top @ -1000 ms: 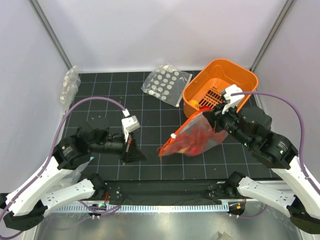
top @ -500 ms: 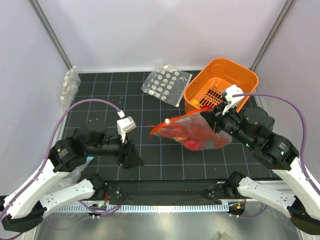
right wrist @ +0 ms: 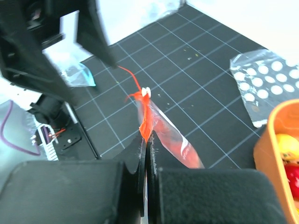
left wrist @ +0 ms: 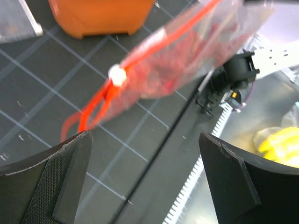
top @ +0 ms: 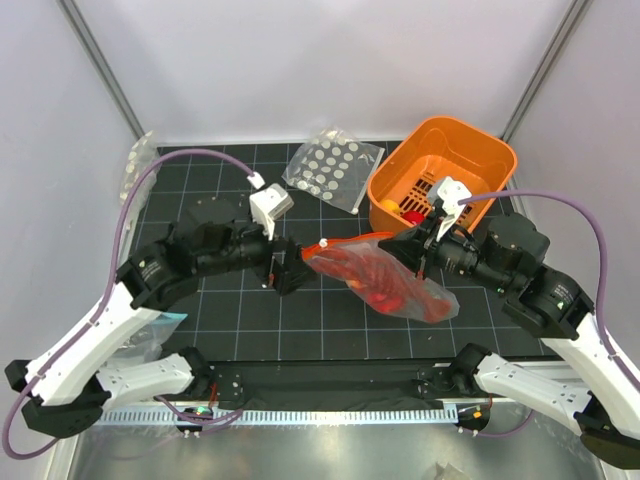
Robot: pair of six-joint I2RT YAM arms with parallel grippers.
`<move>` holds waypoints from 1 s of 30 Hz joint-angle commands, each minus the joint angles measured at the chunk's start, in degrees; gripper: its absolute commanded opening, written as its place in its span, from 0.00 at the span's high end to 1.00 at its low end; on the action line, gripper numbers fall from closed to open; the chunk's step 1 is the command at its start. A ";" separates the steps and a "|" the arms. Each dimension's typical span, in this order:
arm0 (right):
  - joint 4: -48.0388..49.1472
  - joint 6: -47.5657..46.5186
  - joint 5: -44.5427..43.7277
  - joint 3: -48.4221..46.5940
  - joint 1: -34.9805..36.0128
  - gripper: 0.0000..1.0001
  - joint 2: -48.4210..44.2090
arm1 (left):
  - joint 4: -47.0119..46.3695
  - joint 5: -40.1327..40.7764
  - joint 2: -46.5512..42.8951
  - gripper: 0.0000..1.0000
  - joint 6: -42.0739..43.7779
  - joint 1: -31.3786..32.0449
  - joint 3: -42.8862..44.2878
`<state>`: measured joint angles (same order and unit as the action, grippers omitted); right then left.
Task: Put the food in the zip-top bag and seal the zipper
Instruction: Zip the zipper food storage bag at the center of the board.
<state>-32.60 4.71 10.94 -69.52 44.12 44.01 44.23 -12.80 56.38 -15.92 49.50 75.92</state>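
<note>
While the right claw (right wrist: 145,140) pinches the zipper (right wrist: 145,121), left claw (left wrist: 144,137) spread wide, beside the zip-top bag's (top: 400,285) end

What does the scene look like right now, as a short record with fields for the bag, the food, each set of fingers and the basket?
Bag: clear plastic zip-top bag, held up by its mouth
Zipper: orange-red strip, white slider near its free end
Food: red plastic toy pieces inside the bag
Left fingers: open, holding nothing, by the slider end
Right fingers: shut on the strip
Basket: orange slotted plastic basket, a yellow ball and a red piece inside
</note>
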 commanded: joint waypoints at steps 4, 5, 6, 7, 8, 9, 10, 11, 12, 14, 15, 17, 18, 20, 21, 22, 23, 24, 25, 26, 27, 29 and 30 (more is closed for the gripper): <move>7.02 0.91 6.54 -0.97 0.00 0.99 -0.06 | -4.32 -0.03 4.61 0.00 9.58 0.08 5.20; 7.20 1.00 7.07 -1.06 0.00 0.99 0.20 | -4.41 -0.03 5.31 0.00 11.77 0.08 5.81; 7.20 1.09 7.69 -1.15 0.09 0.99 0.29 | -4.33 -0.30 5.75 0.00 12.75 0.08 6.34; 7.37 1.35 8.39 -1.15 0.00 0.99 0.46 | -4.15 -0.65 6.37 0.00 13.98 0.08 6.95; 7.55 1.44 8.92 -1.15 0.00 0.99 0.64 | -3.63 -0.82 7.59 0.00 15.64 0.08 7.66; 7.64 1.53 9.36 -1.24 0.00 0.99 0.81 | -3.19 -1.26 8.39 0.00 17.23 0.08 8.97; 7.90 1.62 10.06 -1.15 0.00 0.99 0.90 | -2.75 -1.35 8.92 0.00 18.02 0.08 9.33; 8.08 1.70 10.50 -1.32 0.00 0.99 0.99 | -2.92 -1.18 9.36 0.00 18.64 0.08 9.51; 8.25 1.71 10.77 -1.41 0.00 0.99 1.25 | -3.27 -0.83 9.71 0.00 19.17 0.08 9.07; 8.25 1.71 11.12 -1.93 0.00 0.99 1.60 | -3.89 -2.05 9.89 0.05 19.70 0.08 8.46; 8.34 1.62 11.21 -2.11 0.00 0.99 1.78 | -3.97 -2.58 10.24 0.10 19.70 0.08 8.11; 8.34 1.71 10.51 -2.29 0.00 0.99 1.87 | -3.62 -5.56 10.50 0.28 19.53 0.08 6.61; 8.34 1.53 10.07 -2.29 0.00 0.99 1.96 | -3.54 -6.62 10.59 0.35 19.44 0.08 6.00; 8.08 1.44 9.02 -2.38 0.00 0.99 1.87 | -3.53 -9.87 10.07 0.40 17.86 0.08 3.98; 7.90 1.18 7.97 -2.38 0.00 0.99 2.04 | -3.62 -10.75 9.72 0.38 17.07 0.08 3.28; 7.82 1.09 7.52 -2.38 0.00 0.99 2.05 | -4.23 -11.28 8.84 0.37 16.28 0.08 2.49; 7.73 1.18 7.34 -2.20 0.00 0.99 2.13 | -4.76 -12.15 8.14 0.39 15.75 0.08 0.48; 8.07 1.09 7.25 -2.03 0.00 0.99 2.05 | -5.11 -12.42 7.70 0.45 14.44 0.08 -0.41; 8.43 1.09 7.17 -1.68 0.00 0.99 1.96 | -5.73 -12.60 7.26 0.53 14.08 0.08 -1.29; 9.21 1.09 7.17 -1.15 0.00 0.99 1.78 | -5.82 -13.04 6.90 0.72 13.73 0.08 -1.91; 9.74 1.18 7.08 -0.80 0.00 0.99 1.61 | -5.30 -13.56 6.99 0.80 13.64 0.08 -2.26; 9.92 0.92 6.90 -0.10 0.00 0.98 1.26 | -4.24 -13.48 7.78 1.00 13.55 0.08 -1.66; 9.49 0.57 7.16 0.08 0.00 0.91 1.08 | -3.28 -13.48 8.04 1.00 13.38 0.08 -0.26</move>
<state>-29.63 5.91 18.65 -68.97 44.12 46.39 41.41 -24.27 65.25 -1.52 49.65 73.76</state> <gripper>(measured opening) 0.048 0.063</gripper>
